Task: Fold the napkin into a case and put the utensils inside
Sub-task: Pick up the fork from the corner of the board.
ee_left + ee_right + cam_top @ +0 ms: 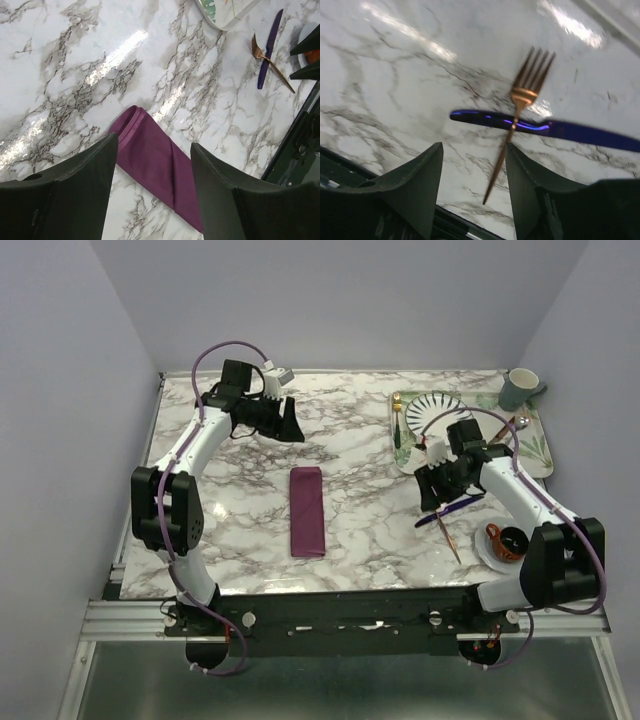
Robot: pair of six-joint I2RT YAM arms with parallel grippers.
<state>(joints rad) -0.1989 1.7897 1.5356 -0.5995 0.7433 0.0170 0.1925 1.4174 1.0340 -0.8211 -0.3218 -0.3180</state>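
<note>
The plum-purple case point(306, 511) lies folded as a narrow strip in the middle of the marble table; it also shows in the left wrist view point(160, 167). My left gripper point(283, 426) is open and empty, raised near the middle of the table, close to the case. The copper fork point(515, 120) lies crossed over the dark blue knife point(545, 129) on the table at the right; both show in the top view, fork point(447, 527) and knife point(450, 511). My right gripper point(438, 492) is open just above them, holding nothing.
A tray point(535, 452) at the far right holds a striped plate point(432, 412), a gold utensil point(397, 420), a spoon point(520, 423) and a grey mug point(520, 390). A saucer with a brown cup point(506, 541) sits near the right arm's base.
</note>
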